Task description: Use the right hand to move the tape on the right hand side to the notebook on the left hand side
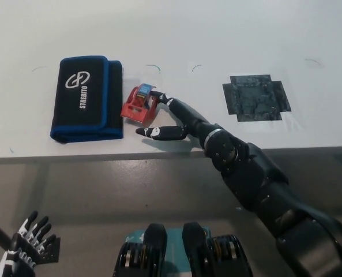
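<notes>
The red tape dispenser (138, 105) lies tilted on the white table, just off the right edge of the black notebook with blue trim (85, 97). It touches the table, not the notebook's top. My black right hand (166, 118) is open right beside it. One upper finger (159, 97) still rests against the dispenser's blue top, while the thumb (156, 133) is spread away toward the table's front. My white left hand (22, 249) hangs open at the lower left, below the table.
A square of black tape marks (255, 97) sits on the table to the right. The table's front edge (101, 154) runs close behind my right wrist. Thin pen marks dot the white surface.
</notes>
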